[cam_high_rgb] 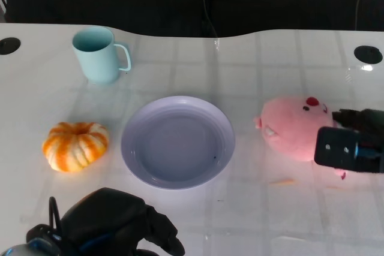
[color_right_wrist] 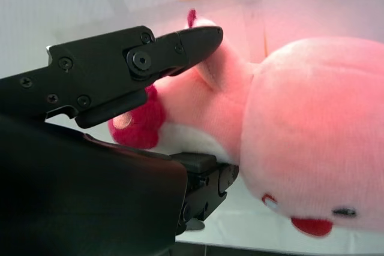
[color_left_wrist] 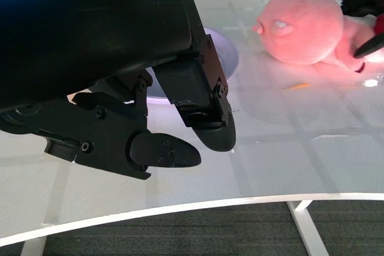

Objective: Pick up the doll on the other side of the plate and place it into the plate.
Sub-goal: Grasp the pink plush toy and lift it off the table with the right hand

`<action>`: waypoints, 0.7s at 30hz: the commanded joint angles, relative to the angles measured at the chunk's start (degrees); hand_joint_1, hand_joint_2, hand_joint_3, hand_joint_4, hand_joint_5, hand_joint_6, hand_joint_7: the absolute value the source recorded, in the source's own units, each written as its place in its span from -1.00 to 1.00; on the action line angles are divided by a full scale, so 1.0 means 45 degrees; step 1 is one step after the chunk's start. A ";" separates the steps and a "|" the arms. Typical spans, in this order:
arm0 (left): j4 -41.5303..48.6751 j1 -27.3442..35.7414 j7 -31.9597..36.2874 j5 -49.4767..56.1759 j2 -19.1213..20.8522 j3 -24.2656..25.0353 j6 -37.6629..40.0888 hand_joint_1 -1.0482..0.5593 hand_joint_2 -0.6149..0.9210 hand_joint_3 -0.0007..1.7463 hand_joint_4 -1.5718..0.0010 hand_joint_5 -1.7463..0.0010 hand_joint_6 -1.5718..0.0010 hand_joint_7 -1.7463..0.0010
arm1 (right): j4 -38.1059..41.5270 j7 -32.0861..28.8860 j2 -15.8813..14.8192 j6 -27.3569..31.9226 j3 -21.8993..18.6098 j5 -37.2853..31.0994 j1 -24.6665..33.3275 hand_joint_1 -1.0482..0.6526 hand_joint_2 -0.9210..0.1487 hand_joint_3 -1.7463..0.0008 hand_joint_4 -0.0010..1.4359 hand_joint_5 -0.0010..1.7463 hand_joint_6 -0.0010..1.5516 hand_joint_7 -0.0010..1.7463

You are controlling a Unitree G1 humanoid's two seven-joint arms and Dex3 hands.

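Note:
The pink plush doll lies on the table to the right of the lilac plate, the top of its head turned toward the plate. My right hand is at the doll's far end. In the right wrist view one finger lies along one side of the doll and another sits against its white belly, with the doll's lower body between them. The doll still rests on the table. My left hand hovers low near the front edge, below the plate, holding nothing; its fingers are loosely extended.
A light blue mug stands at the back left. An orange-and-white pumpkin sits left of the plate. Dark cable holes mark the back corners. The left wrist view shows the doll beyond the plate's edge.

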 commanded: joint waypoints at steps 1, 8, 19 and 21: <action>-0.0382 0.0059 -0.0276 0.0160 0.0064 -0.0059 0.0279 0.00 1.00 -0.71 0.06 -0.51 -0.39 0.98 | 0.1600 0.0053 0.0210 -0.0379 0.0568 -0.0061 -0.0444 -0.52 -1.00 0.84 -0.60 -0.89 -0.46 -0.95; -0.0544 0.0016 -0.0435 0.0172 -0.0080 -0.0148 0.0588 -0.02 1.00 -0.69 0.05 -0.46 -0.39 0.98 | 0.3453 -0.4183 0.1193 -0.2236 0.0090 0.0570 -0.0634 -0.04 -1.00 0.83 0.24 -0.77 0.29 -0.87; -0.0278 -0.0025 -0.0152 0.0128 -0.0138 -0.0225 0.0379 0.00 1.00 -0.70 0.04 -0.52 -0.41 0.97 | 0.4267 -0.6866 0.1332 -0.3036 0.0114 0.0491 -0.0613 -0.03 -0.96 0.69 0.03 0.70 0.27 -0.07; -0.0286 0.0022 -0.0195 0.0015 -0.0107 -0.0146 0.0346 0.00 1.00 -0.71 0.05 -0.54 -0.40 0.98 | 0.3822 -0.6876 0.1273 -0.2874 -0.0116 0.0697 -0.0466 -0.03 -0.82 0.50 0.03 0.87 0.06 0.36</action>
